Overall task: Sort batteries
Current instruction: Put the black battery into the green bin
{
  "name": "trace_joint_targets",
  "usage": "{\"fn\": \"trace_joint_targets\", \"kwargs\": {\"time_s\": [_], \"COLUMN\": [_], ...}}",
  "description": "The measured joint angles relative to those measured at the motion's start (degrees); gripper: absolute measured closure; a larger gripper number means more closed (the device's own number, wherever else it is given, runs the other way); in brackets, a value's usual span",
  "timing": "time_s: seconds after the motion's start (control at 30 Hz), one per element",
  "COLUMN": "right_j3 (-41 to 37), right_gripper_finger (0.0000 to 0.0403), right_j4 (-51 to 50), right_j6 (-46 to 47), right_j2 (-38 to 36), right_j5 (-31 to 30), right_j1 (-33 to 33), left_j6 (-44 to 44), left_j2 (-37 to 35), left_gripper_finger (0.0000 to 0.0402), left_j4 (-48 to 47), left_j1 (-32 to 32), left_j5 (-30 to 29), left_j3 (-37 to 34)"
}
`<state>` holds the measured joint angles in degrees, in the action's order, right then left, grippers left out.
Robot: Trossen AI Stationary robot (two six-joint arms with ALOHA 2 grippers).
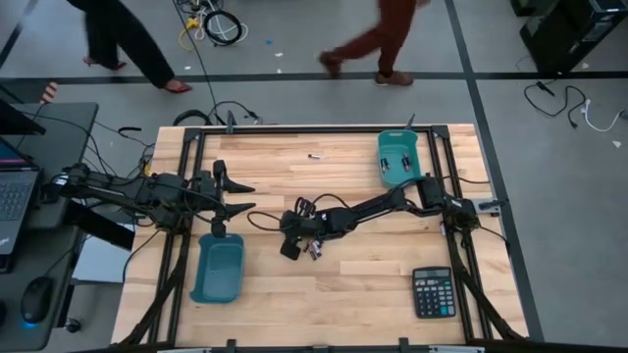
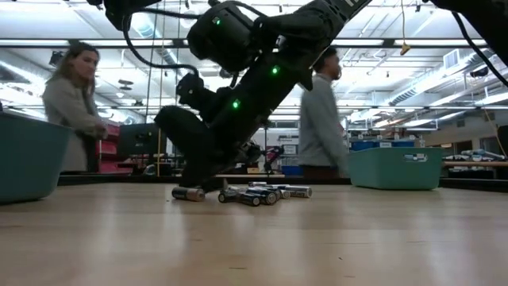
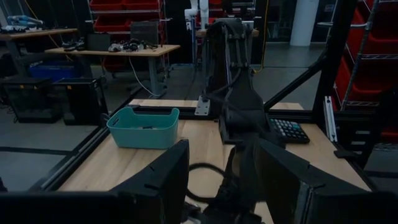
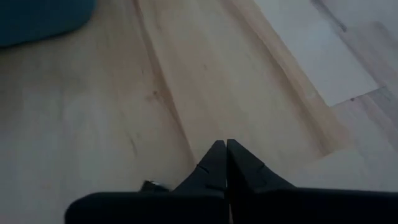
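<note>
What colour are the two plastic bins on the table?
Both bins are teal; the high view shows it best.

Batteries [image 2: 258,193]: small silver-black cells, clustered lying flat mid-table.

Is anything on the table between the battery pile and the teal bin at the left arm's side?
Nothing visible lies between the batteries and the near teal bin: bare wood. The right hand sits shut at the pile. The left hand hangs open beyond the bin, off that line.
</note>
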<state>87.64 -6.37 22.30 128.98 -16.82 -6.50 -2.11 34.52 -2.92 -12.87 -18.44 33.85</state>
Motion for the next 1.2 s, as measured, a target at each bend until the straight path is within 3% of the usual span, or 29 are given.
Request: {"fn": "trace_joint_targets", "kwargs": {"time_s": [0.3,0.43,0.6,0.77,1.03,1.2], "right_j3": [0.1,0.2,0.2,0.2,0.2,0.2], "right_gripper_finger": [0.0402,0.0402,0.0403,0.0397,0.0381,0.0362], "right_j4": [-1.8,-3.8,-6.3,-7.6,-8.2,-8.2], "right_j6": [-1.3,-6.7,-8.9,-9.3,-9.2,-7.3], "right_j2": [-3.6,-4.5,-4.4,-4.4,-4.4,-4.4], "right_j5": [-0.2,4.9,5.5,2.5,-7.7,-4.1], "right_j1": [0.1,-0.2,-2.0,-4.0,-7.7,-7.1], "left_j6": [-0.1,-1.4,-5.4,-6.1,-5.6,-5.4], "left_j2": [0.0,0.0,0.0,0.0,0.0,0.0], "left_gripper_finger": [0.0220,0.0220,0.0220,0.0220,0.0220,0.0220], "left_j4": [-0.1,-2.0,-7.3,-7.2,-5.8,-4.0], "left_j1": [0.0,0.0,0.0,-0.1,-3.2,-5.5], "left_j5": [0.0,0.3,1.7,2.6,2.6,2.6], "left_j3": [0.0,0.0,0.0,-1.3,-5.9,-8.5]}}
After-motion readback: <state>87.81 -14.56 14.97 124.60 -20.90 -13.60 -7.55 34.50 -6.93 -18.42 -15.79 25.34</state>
